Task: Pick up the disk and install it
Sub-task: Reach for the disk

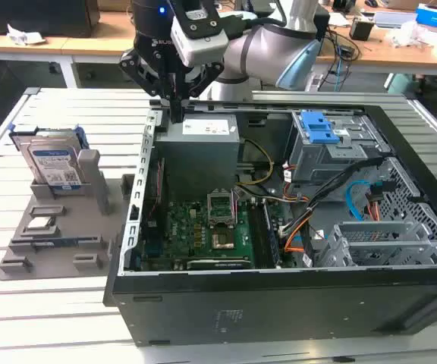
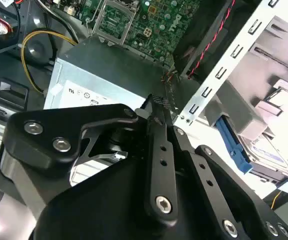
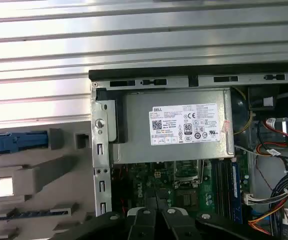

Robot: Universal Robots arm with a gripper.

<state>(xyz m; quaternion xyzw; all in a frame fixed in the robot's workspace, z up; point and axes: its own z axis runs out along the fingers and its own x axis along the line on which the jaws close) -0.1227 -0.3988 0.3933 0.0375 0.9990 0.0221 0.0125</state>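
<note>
Exterior view: the gripper point(image 1: 177, 112) hangs over the back corner of the open case point(image 1: 279, 303), just above the power supply point(image 1: 199, 144), on the case wall nearest the holder. Its fingers are pressed together with nothing between them. The disk point(image 1: 51, 161) is outside the case, across that wall toward the exterior view's left, propped in the grey holder point(image 1: 59, 235) on the table point(image 1: 21, 318). It stands nearly upright and leans back a bit, label facing out, with its long axis running up out of the holder. The blue-latched cage point(image 1: 321, 140) is at the far side of the case from the disk. Second wrist view: the fingers point(image 2: 154, 107) converge to one tip over the edge of the power supply point(image 2: 99, 75), with no gap showing. The disk point(image 2: 269, 150) with its blue rail sits past the case's perforated wall, well apart from the tip. First wrist view: looking down on the power supply label, the holder point(image 3: 34, 175) is outside the case wall and a blue rail point(image 3: 16, 141) shows at its edge, probably the disk seen edge-on. My read: the disk is untouched and the pick has not started. The key relation is that the disk lies sideways from the fingers, across the case wall.
</note>
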